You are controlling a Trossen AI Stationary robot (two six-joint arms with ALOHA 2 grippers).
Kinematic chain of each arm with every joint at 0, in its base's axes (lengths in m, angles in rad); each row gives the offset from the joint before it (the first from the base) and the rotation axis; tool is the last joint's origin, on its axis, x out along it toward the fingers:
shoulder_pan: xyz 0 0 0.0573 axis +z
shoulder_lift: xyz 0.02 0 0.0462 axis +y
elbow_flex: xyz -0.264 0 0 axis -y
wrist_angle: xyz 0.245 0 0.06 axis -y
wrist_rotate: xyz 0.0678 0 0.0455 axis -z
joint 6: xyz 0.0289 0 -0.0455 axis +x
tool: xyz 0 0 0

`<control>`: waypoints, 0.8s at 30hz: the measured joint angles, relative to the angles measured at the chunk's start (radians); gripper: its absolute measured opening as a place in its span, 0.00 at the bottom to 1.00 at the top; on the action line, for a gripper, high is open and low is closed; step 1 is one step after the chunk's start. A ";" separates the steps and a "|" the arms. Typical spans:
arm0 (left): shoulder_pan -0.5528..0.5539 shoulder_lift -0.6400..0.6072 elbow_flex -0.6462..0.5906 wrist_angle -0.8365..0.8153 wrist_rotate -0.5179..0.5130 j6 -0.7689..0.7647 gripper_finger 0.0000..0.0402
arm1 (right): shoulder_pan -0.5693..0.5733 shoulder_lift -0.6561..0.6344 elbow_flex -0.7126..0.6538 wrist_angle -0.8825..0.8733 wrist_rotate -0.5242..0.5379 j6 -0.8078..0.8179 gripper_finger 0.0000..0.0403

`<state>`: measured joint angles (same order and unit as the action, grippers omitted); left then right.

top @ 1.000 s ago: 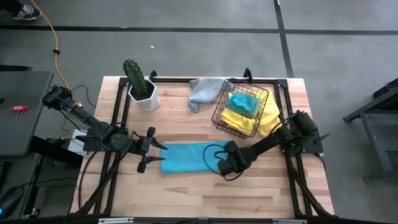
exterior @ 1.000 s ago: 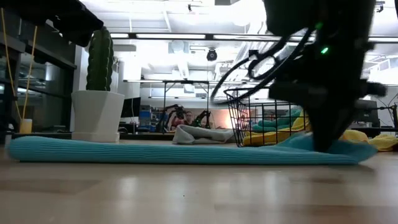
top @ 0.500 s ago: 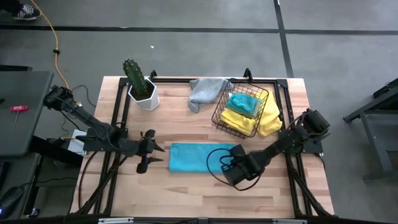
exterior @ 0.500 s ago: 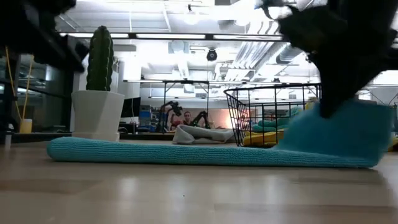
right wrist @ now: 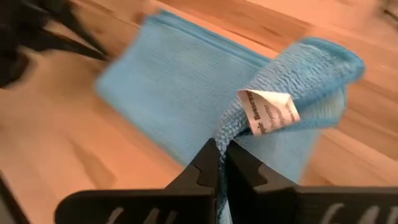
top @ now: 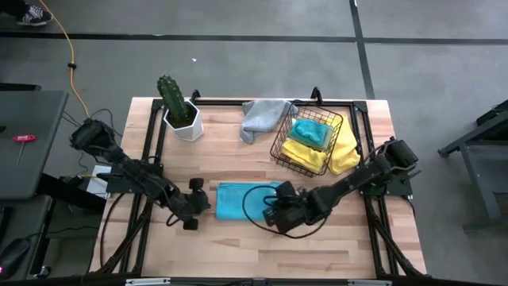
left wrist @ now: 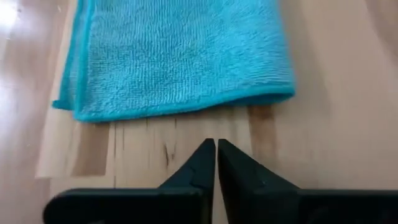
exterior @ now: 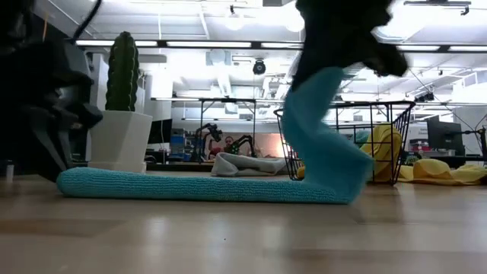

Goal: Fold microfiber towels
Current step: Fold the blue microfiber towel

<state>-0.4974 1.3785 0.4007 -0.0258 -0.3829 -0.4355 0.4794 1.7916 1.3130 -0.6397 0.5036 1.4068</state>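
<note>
A teal microfiber towel (top: 240, 199) lies folded lengthwise on the wooden table, its left part flat (exterior: 183, 186). Its right end (exterior: 316, 114) is raised and curls back over the rest. My right gripper (top: 278, 210) is shut on that raised end. My left gripper (left wrist: 216, 149) is shut and points down at bare wood just short of the towel's left end (left wrist: 186, 106); it touches no cloth. A grey towel (top: 262, 117) lies on the table beside the black wire basket (top: 308, 144), which holds a teal towel (top: 310, 131) and a yellow towel (top: 343, 151). My right gripper pinches the teal towel's right end (right wrist: 231, 127) between its two fingers, at the corner that bears the white label (right wrist: 268, 112). The fingers slant down from the table's right. That end is lifted clear and bends over toward the left, while the remaining cloth rests on the table.
A potted cactus (top: 176, 107) stands at the far left of the table. The basket sits at the far right, with yellow cloth spilling over its right side. Bare wood stretches along the near edge (top: 254, 250).
My right gripper has risen and gone toward the table's left edge with the towel's right end, which now stands up and curls over the flat part. My left gripper has dropped toward the table beside the towel's left end, tipped downward and shut.
</note>
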 joint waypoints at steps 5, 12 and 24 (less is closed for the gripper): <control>0.037 0.119 0.006 0.092 -0.005 0.005 0.01 | -0.040 0.030 0.000 0.206 0.009 -0.146 0.00; 0.045 0.118 0.001 0.134 -0.008 0.025 0.00 | -0.095 0.105 -0.001 0.399 -0.017 -0.285 0.00; 0.047 0.104 0.000 0.141 0.007 0.036 0.00 | -0.171 0.244 -0.001 0.725 -0.155 -0.395 0.00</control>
<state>-0.4500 1.4822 0.4007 0.1148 -0.3757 -0.3995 0.3080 2.0358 1.3121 0.0854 0.3483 1.0123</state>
